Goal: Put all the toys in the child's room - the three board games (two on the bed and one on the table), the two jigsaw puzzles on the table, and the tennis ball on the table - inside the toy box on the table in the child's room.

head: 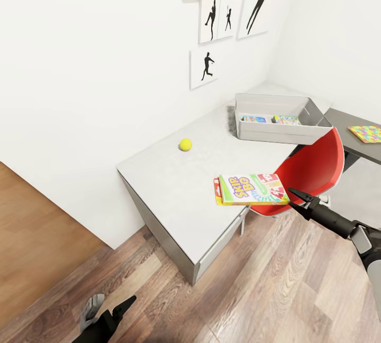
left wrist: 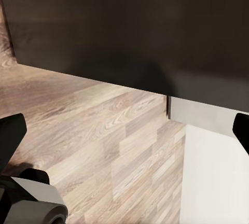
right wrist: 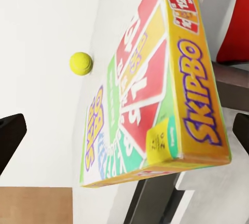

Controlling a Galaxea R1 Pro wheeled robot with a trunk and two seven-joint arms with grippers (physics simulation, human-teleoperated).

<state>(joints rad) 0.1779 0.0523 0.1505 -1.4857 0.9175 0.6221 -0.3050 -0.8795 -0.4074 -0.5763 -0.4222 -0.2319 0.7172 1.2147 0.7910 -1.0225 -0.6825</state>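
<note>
Because the Skip-Bo box (head: 253,189) lies at the counter (head: 169,184) edge, overhanging the red chair (head: 312,173), it could be pushed off by the right hand (head: 292,195), whose fingers are spread apart just short of it; the toy box (head: 280,130) stands well apart.

My right arm is extended fwd, right gripper (head: 292,197) w/ jaws spread. My left arm is low, left gripper (head: 124,306) jaws wide, nothing between fingers.
</note>
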